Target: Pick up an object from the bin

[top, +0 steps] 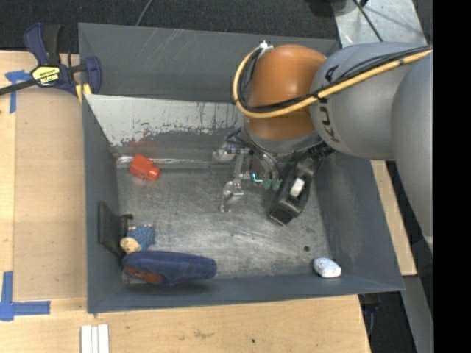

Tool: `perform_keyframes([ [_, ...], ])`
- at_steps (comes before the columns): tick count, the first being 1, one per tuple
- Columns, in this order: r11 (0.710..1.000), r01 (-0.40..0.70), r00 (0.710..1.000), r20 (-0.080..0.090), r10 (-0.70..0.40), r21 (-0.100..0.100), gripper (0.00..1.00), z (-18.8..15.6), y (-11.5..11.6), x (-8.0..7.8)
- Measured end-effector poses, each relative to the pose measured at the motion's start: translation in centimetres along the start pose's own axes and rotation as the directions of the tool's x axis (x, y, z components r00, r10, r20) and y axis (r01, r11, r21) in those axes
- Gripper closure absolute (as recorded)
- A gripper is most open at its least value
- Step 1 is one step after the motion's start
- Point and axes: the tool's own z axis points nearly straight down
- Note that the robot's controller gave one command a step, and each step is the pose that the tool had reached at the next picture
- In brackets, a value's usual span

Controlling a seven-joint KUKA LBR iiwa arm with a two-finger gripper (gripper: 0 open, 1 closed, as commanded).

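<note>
Now, arm: reaching in from the right, orange-capped wrist above the bin's (221, 294) back half.
Gripper (234, 190): low over bare floor mid-bin; opening and hold cannot be told.
Nearest: black box (288, 199), just right, tilted.
Around: orange block (145, 168) back left; blue cloth (173, 265) front left; pale pebble (327, 268) front right.

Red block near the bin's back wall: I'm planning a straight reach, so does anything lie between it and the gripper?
Nothing visible does. The bin floor between the gripper and the red block is bare metal. The blue pouch and the small figure lie by the front-left corner, off that line.
</note>
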Motion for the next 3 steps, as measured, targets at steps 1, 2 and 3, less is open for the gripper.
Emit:
perform_keyframes([
  [1, 1.000, -0.003, 1.000, 0.010, 0.003, -0.001, 0.00, 1.5, 0.2, -2.5],
  [2, 0.999, -0.039, 0.999, 0.017, 0.039, -0.003, 0.00, -7.5, 5.1, -2.3],
  [3, 0.999, 0.041, 0.999, -0.001, -0.041, -0.002, 0.00, -2.0, 13.9, 5.9],
])
